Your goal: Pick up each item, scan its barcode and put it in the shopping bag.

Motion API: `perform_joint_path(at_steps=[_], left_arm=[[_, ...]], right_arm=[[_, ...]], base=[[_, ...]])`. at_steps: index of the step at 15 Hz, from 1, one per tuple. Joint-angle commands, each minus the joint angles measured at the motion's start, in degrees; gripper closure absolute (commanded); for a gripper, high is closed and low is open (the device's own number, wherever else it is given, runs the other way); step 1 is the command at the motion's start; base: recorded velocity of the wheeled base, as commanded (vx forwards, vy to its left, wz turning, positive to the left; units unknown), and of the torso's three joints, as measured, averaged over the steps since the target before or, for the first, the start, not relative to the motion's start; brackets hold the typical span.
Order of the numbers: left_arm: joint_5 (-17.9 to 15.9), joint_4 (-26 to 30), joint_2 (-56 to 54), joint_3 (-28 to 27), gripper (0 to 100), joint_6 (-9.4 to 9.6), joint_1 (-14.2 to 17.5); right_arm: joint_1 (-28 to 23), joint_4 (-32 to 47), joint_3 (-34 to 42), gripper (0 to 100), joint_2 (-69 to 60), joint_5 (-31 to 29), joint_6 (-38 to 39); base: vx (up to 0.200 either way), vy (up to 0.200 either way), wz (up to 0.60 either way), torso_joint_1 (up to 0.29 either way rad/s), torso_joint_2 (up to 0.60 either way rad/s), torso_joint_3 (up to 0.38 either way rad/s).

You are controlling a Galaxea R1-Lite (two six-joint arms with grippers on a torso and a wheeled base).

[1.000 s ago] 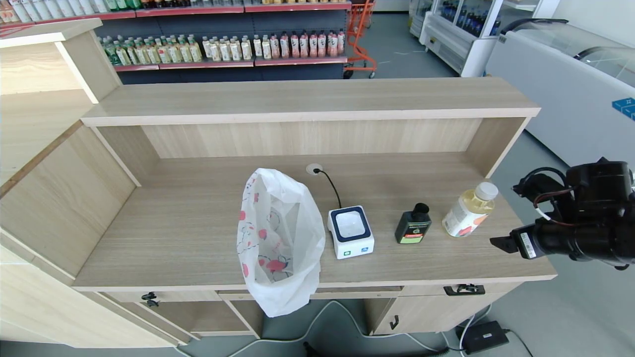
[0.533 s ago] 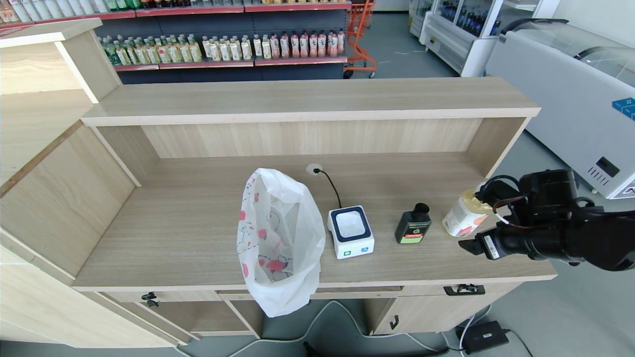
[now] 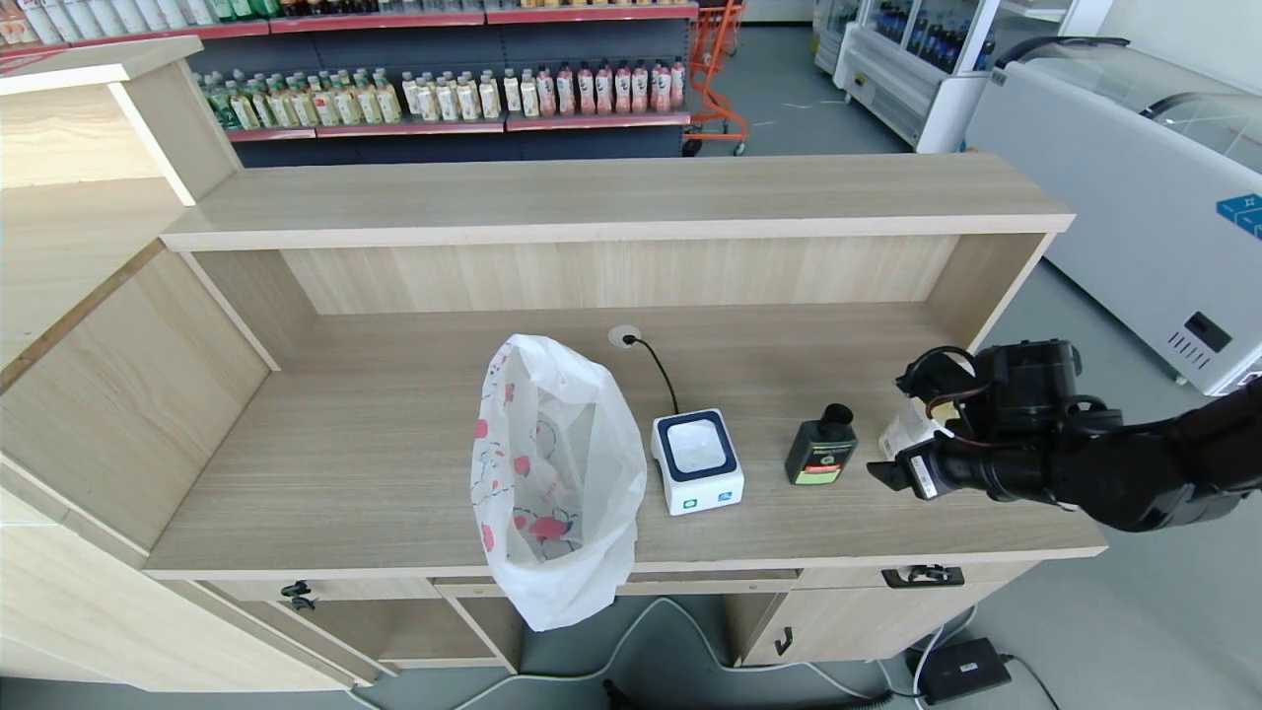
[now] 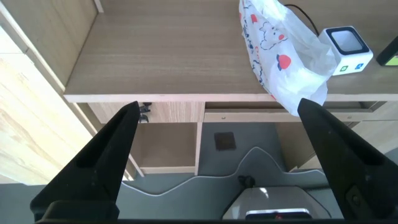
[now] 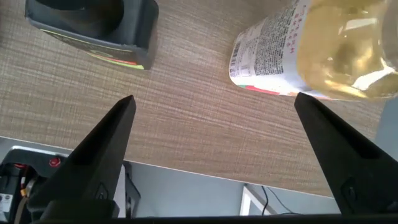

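A white shopping bag (image 3: 557,473) with red prints stands open at the counter's front middle, also in the left wrist view (image 4: 280,56). Right of it sits the white scanner (image 3: 696,460), then a small dark bottle (image 3: 821,446). A yellow drink bottle (image 3: 902,431) stands farther right, mostly hidden behind my right arm. My right gripper (image 3: 899,471) hovers low between the two bottles, open, with the dark bottle (image 5: 93,28) and yellow bottle (image 5: 323,50) ahead of its fingers (image 5: 93,162). My left gripper (image 4: 217,155) hangs open in front of the counter's front edge, holding nothing.
The wooden counter (image 3: 375,444) has a raised back shelf and side walls. A black cable (image 3: 659,375) runs from the scanner to a hole at the back. Drawers sit under the front edge. A chest freezer (image 3: 1134,177) stands to the right.
My right arm has moved left over the counter's right end, and now covers most of the yellow bottle. The bag, scanner and bottles have not moved.
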Motion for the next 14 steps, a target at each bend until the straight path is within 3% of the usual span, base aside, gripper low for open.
perform_joint_path(at_steps=[1,14], left_arm=[[0.0,0.0,0.0,0.0,0,-0.01,0.0],[0.0,0.1,0.0,0.0,0,-0.01,0.0]], right_arm=[[1.1,-2.0,-0.9,0,3.5,0.0,0.1],[4.8,-2.7,-9.7,0,11.1,0.2,4.6]], base=[[0.000,0.000,0.00,0.000,0.00,0.000],[0.000,0.000,0.00,0.000,0.00,0.000]])
